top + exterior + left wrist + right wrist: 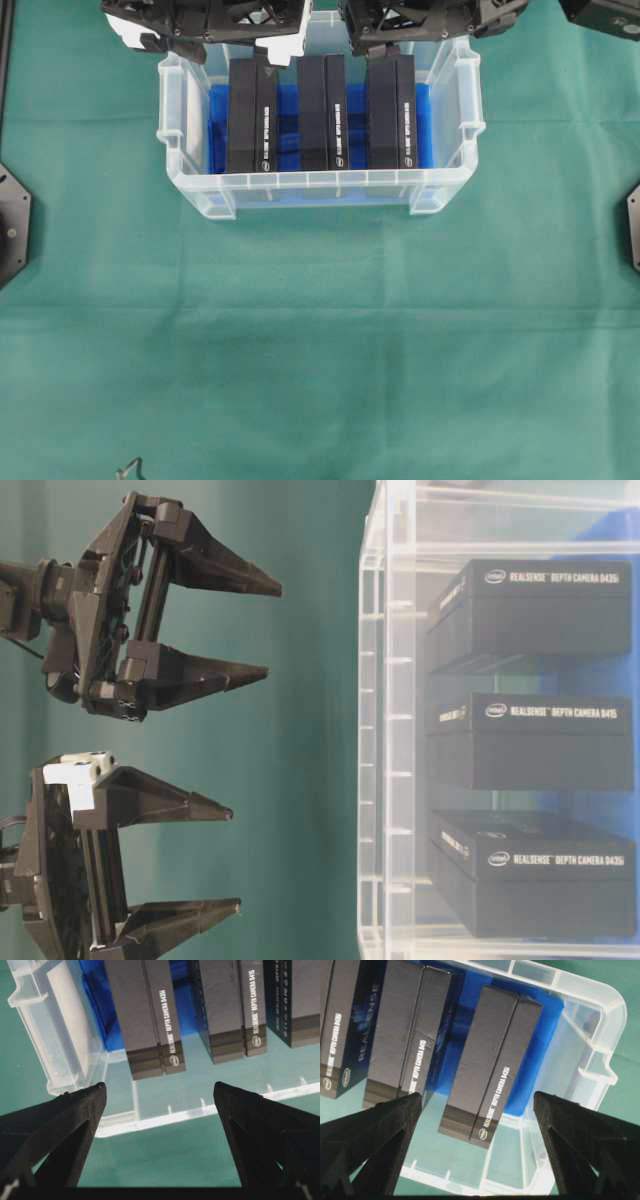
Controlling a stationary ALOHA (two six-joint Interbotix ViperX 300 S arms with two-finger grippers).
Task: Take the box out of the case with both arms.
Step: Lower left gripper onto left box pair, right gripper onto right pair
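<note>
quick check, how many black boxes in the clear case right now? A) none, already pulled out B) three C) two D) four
B: three black boxes stand side by side in the case on its blue lining, none lifted yet.

a green cloth (320, 350) covers the whole table, creased in faint lines that cross near the middle. two dark plates (12, 225) sit at its left and right edges. a small black clip (128, 468) pokes in at the bottom edge. the light is even and soft, casting only weak shadows
</note>
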